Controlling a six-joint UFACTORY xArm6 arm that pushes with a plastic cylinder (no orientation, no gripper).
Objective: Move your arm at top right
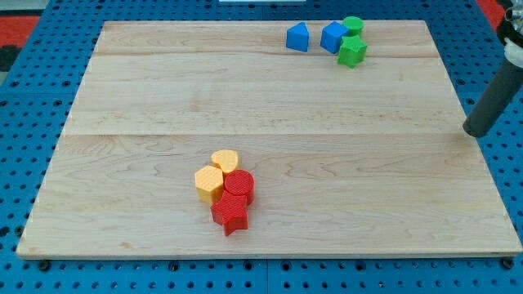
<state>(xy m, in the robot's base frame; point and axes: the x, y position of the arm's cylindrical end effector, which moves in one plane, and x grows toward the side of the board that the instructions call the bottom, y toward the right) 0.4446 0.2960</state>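
My rod comes in from the view's right edge and its tip [473, 129] rests at the right edge of the wooden board [270, 106], about mid-height. Near the view's top right lie a blue block with a peaked top [297, 37], a blue cube-like block [333, 37], a green cylinder [353, 24] and a green star-like block [352, 52], bunched together. They lie up and to the left of the tip, well apart from it. Low in the middle sit a yellow heart-like block [225, 160], a yellow hexagon [209, 184], a red cylinder [239, 185] and a red star [230, 216].
The board lies on a blue pegboard table [24, 106]. A red area shows at the view's top left corner [20, 16] and top right corner.
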